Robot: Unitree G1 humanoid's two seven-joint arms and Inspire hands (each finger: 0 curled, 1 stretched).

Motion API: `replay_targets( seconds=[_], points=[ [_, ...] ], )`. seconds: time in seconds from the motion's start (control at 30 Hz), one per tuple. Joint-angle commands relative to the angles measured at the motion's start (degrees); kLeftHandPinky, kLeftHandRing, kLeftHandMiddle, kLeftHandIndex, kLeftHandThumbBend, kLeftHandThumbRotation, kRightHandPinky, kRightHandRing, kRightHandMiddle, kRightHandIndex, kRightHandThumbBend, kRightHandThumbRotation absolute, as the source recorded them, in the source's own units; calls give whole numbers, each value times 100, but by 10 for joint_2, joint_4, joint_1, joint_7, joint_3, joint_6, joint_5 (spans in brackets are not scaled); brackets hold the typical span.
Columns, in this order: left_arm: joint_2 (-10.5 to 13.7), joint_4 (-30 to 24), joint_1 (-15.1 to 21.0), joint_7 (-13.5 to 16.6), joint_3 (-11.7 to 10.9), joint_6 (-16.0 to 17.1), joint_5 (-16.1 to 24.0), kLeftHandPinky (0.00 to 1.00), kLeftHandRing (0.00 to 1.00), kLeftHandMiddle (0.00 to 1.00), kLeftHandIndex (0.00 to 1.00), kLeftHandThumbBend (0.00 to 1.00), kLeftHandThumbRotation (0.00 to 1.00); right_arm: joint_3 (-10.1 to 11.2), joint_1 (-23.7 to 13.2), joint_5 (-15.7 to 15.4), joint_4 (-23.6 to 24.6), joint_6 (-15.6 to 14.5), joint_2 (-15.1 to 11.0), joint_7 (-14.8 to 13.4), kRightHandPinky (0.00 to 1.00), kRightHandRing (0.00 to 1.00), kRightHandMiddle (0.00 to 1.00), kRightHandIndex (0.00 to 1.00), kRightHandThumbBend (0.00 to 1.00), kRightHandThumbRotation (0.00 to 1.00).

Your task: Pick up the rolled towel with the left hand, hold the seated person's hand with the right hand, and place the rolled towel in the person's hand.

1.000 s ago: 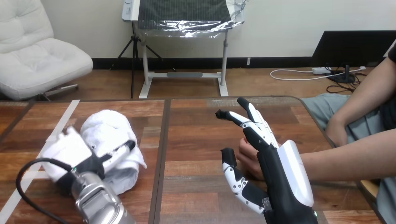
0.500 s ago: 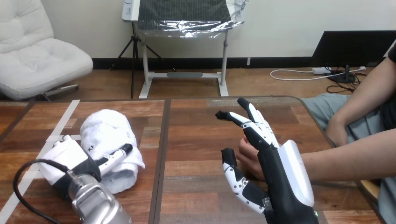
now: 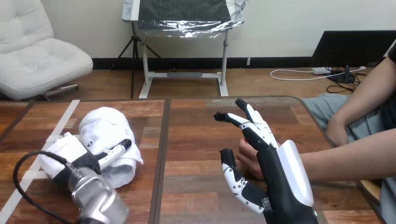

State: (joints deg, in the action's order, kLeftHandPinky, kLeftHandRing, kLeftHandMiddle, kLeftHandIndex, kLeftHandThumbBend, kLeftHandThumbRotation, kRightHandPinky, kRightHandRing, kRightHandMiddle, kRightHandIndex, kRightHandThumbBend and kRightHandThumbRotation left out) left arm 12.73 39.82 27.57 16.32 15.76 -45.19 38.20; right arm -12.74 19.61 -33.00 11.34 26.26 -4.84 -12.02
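The rolled towel [image 3: 105,130] lies on the tabletop [image 3: 196,135] over at 9 o'clock. It is well apart from the person's hand [image 3: 246,156], which rests on the wood a bit toward 4 o'clock from the middle. The left hand [image 3: 65,151] sits at the towel's 7 o'clock side and touches it, but I cannot tell if it has a real hold. The right hand [image 3: 280,172] is partly in front of the person's hand. Its fingers [image 3: 254,123] are straight and spread wide, not wrapped round anything yet. The towel looks soft, light and squashy. It will not break and it is not slippery, but it could come unrolled or flop if grabbed by one end or a loose flap. I think the best place to take it is round the fat middle, squeezing gently, so the roll keeps its shape.
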Motion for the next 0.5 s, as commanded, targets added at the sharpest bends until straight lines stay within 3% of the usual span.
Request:
replay_targets(
  seconds=[0.0,0.47],
  points=[
    [1,33,59,12,-4,20,-8,87,92,97,100,100,100,7,-39,0,33,2,-1,-3,100,98,97,80,15,0],
    [-10,107,119,-5,-21,71,-65,80,86,94,100,100,100,7,-37,4,33,2,-1,-1,100,98,96,80,15,0]
  ],
)
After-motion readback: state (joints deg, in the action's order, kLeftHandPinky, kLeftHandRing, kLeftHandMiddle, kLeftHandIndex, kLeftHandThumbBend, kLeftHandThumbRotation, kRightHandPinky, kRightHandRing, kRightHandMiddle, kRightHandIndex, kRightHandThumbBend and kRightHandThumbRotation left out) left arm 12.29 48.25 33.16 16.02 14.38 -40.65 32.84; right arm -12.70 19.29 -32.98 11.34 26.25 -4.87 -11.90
